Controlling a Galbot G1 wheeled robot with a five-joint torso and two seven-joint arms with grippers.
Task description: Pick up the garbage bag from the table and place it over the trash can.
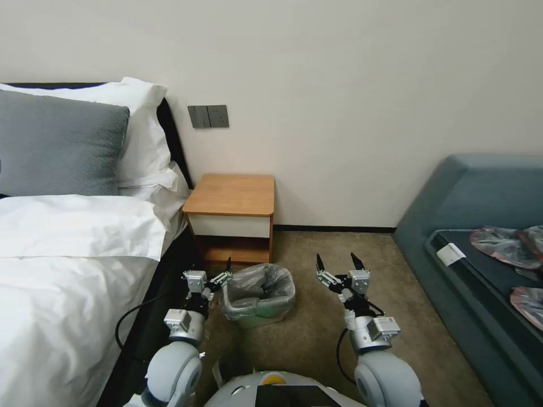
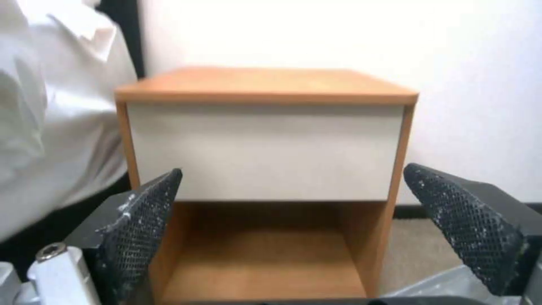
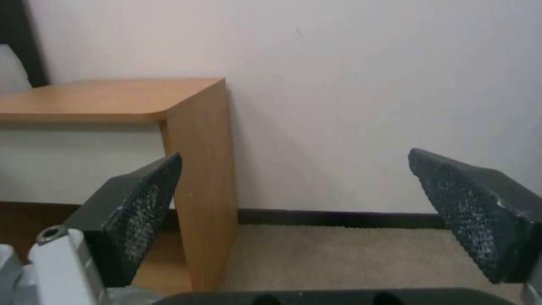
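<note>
The garbage bag [image 1: 261, 284], crinkly translucent grey plastic, lines the trash can [image 1: 259, 321] and is folded down over its rim. The bin stands on the carpet just in front of the table [image 1: 232, 195], whose wooden top is bare. My left gripper [image 1: 223, 272] hangs open beside the bin's left edge, apart from the bag. My right gripper [image 1: 336, 261] is open to the bin's right, above the carpet. In the left wrist view the left gripper [image 2: 291, 203] faces the table [image 2: 265, 84] and its white drawer front. The right gripper [image 3: 294, 186] faces the table's [image 3: 101, 99] right side and the wall.
A bed [image 1: 68, 265] with white sheets and pillows stands close on the left. On the right is a blue-grey sofa [image 1: 481, 226] with flat pinkish-grey bags [image 1: 503, 243] lying on it. Open carpet [image 1: 317, 333] lies between the bin and the sofa.
</note>
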